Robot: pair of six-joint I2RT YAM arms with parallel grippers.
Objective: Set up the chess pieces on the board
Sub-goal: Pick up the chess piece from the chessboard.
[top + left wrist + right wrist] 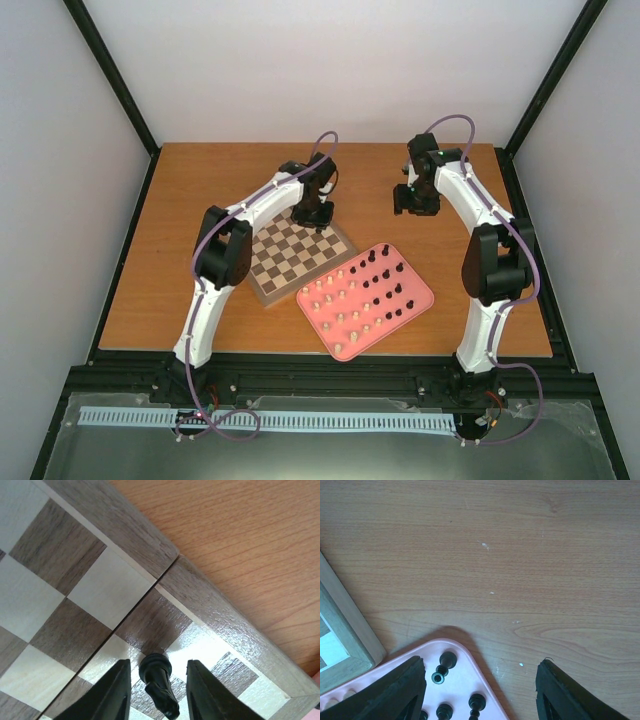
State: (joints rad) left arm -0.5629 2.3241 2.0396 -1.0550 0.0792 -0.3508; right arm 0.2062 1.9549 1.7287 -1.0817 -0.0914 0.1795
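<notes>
From above, the left tool (313,213) hides whatever lies under it at the far corner of the board (290,262). Its wrist camera shows what is there: one dark piece (161,690) between the two black fingers (112,695), in the second row of squares in from the board's border and just beside the board's centre seam (135,605). I cannot tell which square it stands on. A sliver of board shows on each side of the piece, so the jaws straddle it without touching it.

The right tool (412,200) hangs over the bare counter (200,190), beyond the board's right corner. Its jaws are spread wide with nothing between them. Its wrist view takes in a corner of the board at the left edge and a few dark chessmen below.

The pink tray (345,352) lies on the counter with one edge touching, or almost touching, the board's right side. Only the overhead view shows it whole. Cream pieces (335,300) stand in the half nearer the board, and dark pieces (385,280) stand in the half away from it, all set in rows.
</notes>
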